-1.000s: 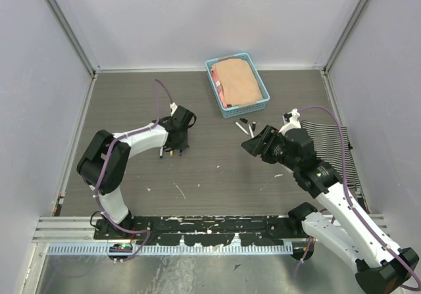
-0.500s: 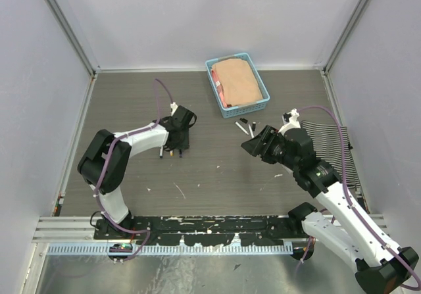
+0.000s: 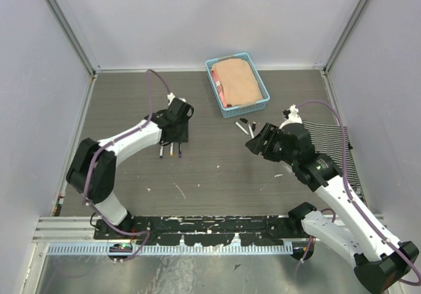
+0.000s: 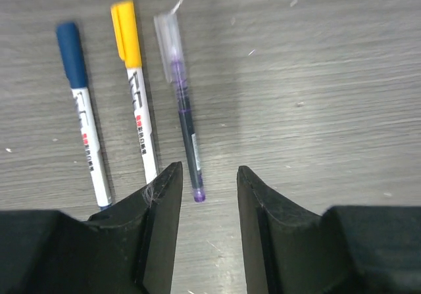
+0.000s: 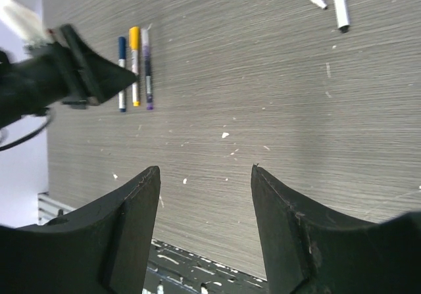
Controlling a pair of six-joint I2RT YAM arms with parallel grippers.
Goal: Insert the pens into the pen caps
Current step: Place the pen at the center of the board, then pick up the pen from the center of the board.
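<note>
- Three pens lie capped, side by side on the worktop: the blue-capped pen, the yellow-capped pen and the clear-capped pen, whose barrel is dark with a purple tip.
- All three run parallel, caps pointing away from your left wrist camera. They lie near one another but apart.
- Your left claw stands parted with nothing between its fingers. It hangs over the near ends of these three pens and touches none of them.
- Your right claw is also spread and empty. It is held above bare worktop, well apart from the capped row.
- At least two loose pens remain, white-barrelled and lying on the worktop near the basket, just ahead of your right arm.
- Small dark pieces lie beside them in the top view. They are too small to say for certain whether they are caps.
- By my reading you are past the halfway mark: three pens are done, and the cluster by the basket is left.
- For the next pen, expect to take one piece in each claw, since both are free now. The right one sits nearer the remaining cluster, and the left has to cross over from the finished row.
</note>
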